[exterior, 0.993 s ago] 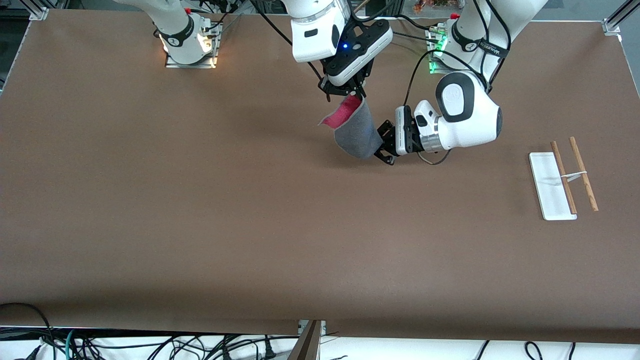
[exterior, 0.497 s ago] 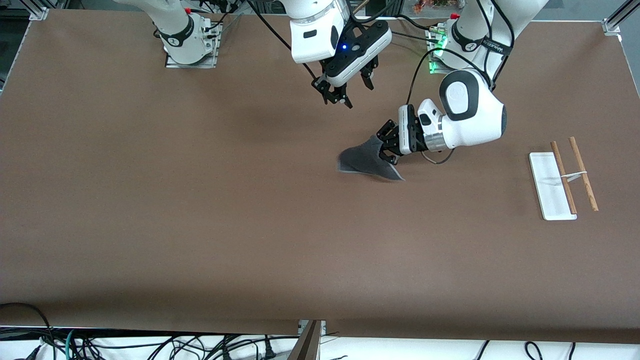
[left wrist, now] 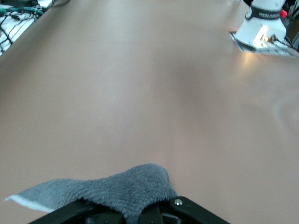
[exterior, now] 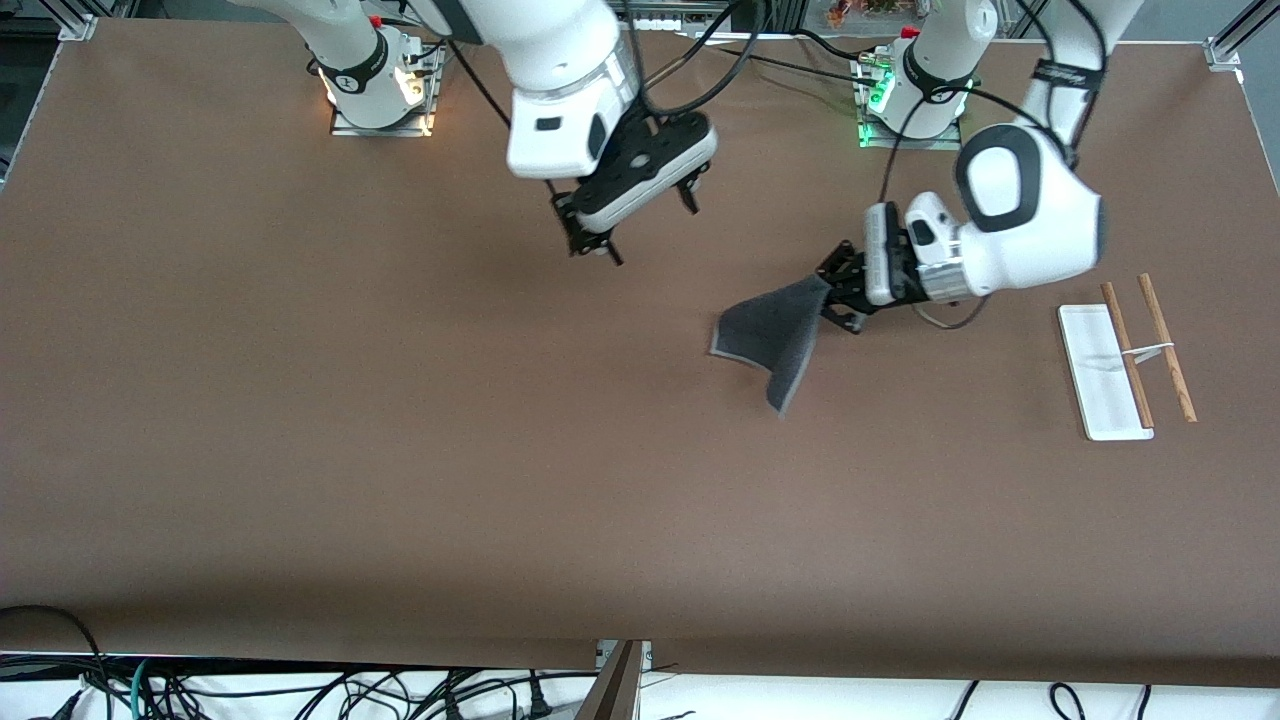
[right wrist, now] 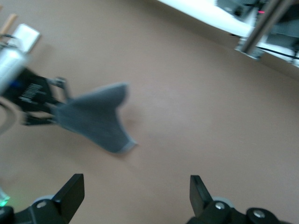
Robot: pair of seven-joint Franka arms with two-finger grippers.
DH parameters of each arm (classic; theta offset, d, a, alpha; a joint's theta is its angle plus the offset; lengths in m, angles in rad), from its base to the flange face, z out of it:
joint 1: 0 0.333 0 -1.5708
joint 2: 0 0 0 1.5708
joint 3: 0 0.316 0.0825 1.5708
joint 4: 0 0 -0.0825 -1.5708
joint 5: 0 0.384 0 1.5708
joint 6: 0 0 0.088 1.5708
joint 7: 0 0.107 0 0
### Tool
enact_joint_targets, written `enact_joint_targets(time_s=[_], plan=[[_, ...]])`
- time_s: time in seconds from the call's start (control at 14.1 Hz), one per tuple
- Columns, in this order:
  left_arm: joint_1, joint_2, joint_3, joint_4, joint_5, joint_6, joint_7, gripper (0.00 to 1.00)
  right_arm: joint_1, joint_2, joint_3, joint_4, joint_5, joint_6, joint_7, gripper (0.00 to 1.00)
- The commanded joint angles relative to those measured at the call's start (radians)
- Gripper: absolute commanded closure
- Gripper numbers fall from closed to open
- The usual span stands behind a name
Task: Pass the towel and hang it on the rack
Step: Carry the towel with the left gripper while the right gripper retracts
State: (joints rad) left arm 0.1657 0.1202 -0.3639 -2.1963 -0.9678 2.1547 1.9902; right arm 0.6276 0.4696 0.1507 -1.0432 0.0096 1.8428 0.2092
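Note:
The dark grey towel hangs from my left gripper, which is shut on one corner and holds it above the table's middle, toward the left arm's end. The towel also shows in the left wrist view at the jaws, and in the right wrist view. My right gripper is open and empty, up over the table toward the bases' side, apart from the towel. The rack, a white base with two brown rods, stands at the left arm's end of the table.
The brown table is bare around the towel. The arm bases stand along the table's back edge. Cables hang off the table's front edge.
The right gripper opened, let go of the towel and drew away toward its own end. The left gripper, shut on the towel, carried it toward the rack; the towel now hangs grey side out.

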Motion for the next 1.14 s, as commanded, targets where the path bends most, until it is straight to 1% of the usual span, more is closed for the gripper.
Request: enact_joint_targets(time_s=[0.0,0.14,0.28,0.35,0.5,0.64,0.71,0.78,0.92,1.06], plan=[[0.13,-0.091,-0.009,-0.031,0.124,-0.117,-0.022,1.0,-0.023,-0.019,-0.063,0.005,0.009,-0.074,-0.019,0.0],[0.197,-0.122,-0.004,-0.026,0.202,-0.188,-0.025,1.0,-0.077,-0.019,-0.076,0.005,0.009,-0.128,-0.017,0.0],[0.271,-0.145,-0.001,-0.016,0.291,-0.243,-0.053,1.0,-0.127,-0.022,-0.091,0.003,0.004,-0.142,-0.014,0.0],[0.303,-0.149,0.008,-0.011,0.332,-0.272,-0.072,1.0,-0.137,-0.023,-0.132,0.003,0.006,-0.158,-0.02,0.0],[0.342,-0.151,0.054,0.026,0.433,-0.321,-0.086,1.0,-0.149,-0.023,-0.199,0.005,0.004,-0.23,-0.022,0.0],[0.348,-0.149,0.112,0.052,0.52,-0.328,-0.086,1.0,-0.154,-0.023,-0.265,0.005,0.006,-0.249,-0.024,0.0],[0.348,-0.145,0.134,0.061,0.54,-0.335,-0.086,1.0,-0.166,-0.025,-0.29,0.003,0.003,-0.255,-0.019,0.0],[0.351,-0.143,0.155,0.066,0.554,-0.338,-0.088,1.0,-0.181,-0.054,-0.305,0.002,-0.006,-0.263,-0.022,0.0],[0.351,-0.13,0.184,0.096,0.593,-0.337,-0.093,1.0,-0.27,-0.095,-0.301,-0.021,-0.011,-0.267,-0.024,0.0],[0.351,-0.093,0.191,0.145,0.636,-0.334,-0.094,1.0,-0.363,-0.161,-0.293,-0.09,-0.004,-0.324,-0.024,0.0]])
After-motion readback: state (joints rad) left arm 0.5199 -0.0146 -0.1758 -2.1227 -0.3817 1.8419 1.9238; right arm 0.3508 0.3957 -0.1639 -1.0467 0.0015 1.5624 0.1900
